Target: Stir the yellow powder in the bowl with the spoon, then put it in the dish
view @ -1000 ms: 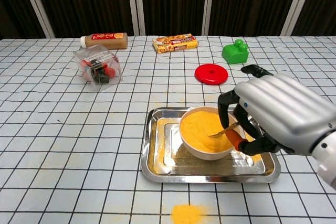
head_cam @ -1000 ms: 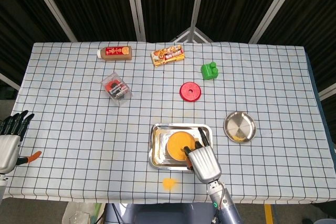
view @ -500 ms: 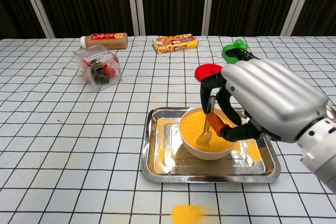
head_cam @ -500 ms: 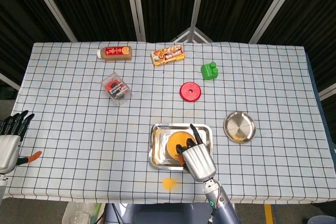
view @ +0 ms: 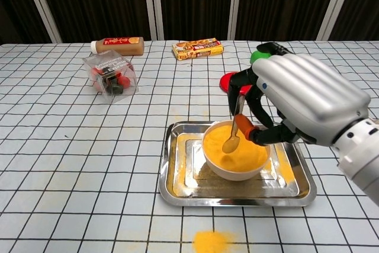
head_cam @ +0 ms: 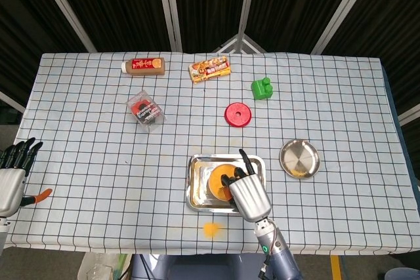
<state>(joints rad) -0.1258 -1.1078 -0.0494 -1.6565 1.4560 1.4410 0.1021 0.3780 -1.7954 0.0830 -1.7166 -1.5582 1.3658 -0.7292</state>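
A white bowl [view: 235, 157] full of yellow powder [head_cam: 218, 178] stands in a steel tray [view: 177, 188]. My right hand [view: 296, 102] [head_cam: 249, 193] hovers over the bowl's right side and grips a metal spoon [view: 234, 133]. The spoon's bowl end hangs just above the powder near the middle. The round steel dish [head_cam: 300, 159] lies to the right of the tray, with a little yellow powder on its near edge. My left hand [head_cam: 12, 172] hangs at the table's left edge, fingers spread, holding nothing.
Yellow powder is spilled on the cloth [view: 210, 241] in front of the tray. Farther back lie a red lid [head_cam: 237, 114], a green block [head_cam: 262, 88], a snack packet [head_cam: 210, 69], a brown bottle [head_cam: 143, 65] and a clear box [head_cam: 145, 110].
My right hand swung the spoon from the bowl's right rim into the powder, then drew back slightly to the right and lifted a little. The left hand has not moved.
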